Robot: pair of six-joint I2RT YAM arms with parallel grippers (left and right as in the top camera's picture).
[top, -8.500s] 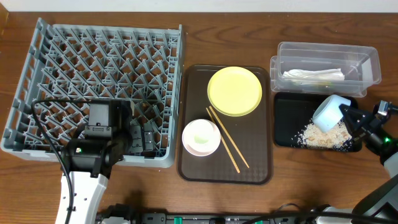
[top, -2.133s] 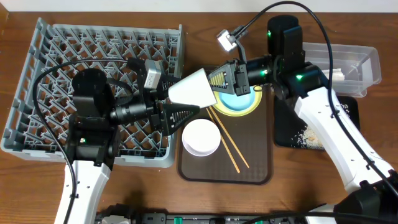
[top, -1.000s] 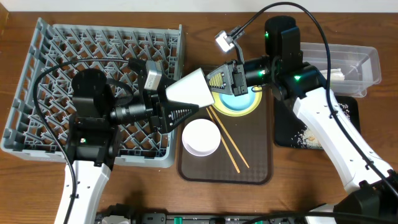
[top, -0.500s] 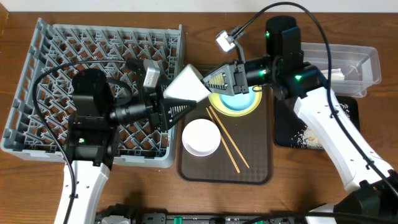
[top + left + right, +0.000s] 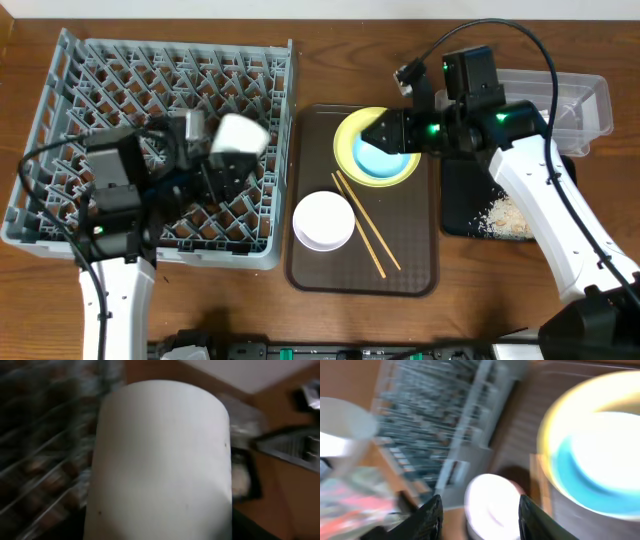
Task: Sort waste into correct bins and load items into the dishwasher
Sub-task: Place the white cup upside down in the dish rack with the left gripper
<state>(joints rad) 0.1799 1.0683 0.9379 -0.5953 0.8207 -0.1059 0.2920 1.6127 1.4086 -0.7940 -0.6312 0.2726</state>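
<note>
White and small, the cup point(image 5: 240, 135) sat clamped in your left gripper point(image 5: 222, 160), hanging over the right side of the grey rack point(image 5: 120, 70) and filling the left wrist view. Loading the dishwasher was, by my reading, the step in hand. Your right gripper point(image 5: 384, 131) hovered with its fingers apart and empty above the light blue bowl point(image 5: 385, 160), which rested on the yellow plate point(image 5: 350, 140). Next you needed to lower the cup squarely into the rack's grid and seat it steady before letting go.
</note>
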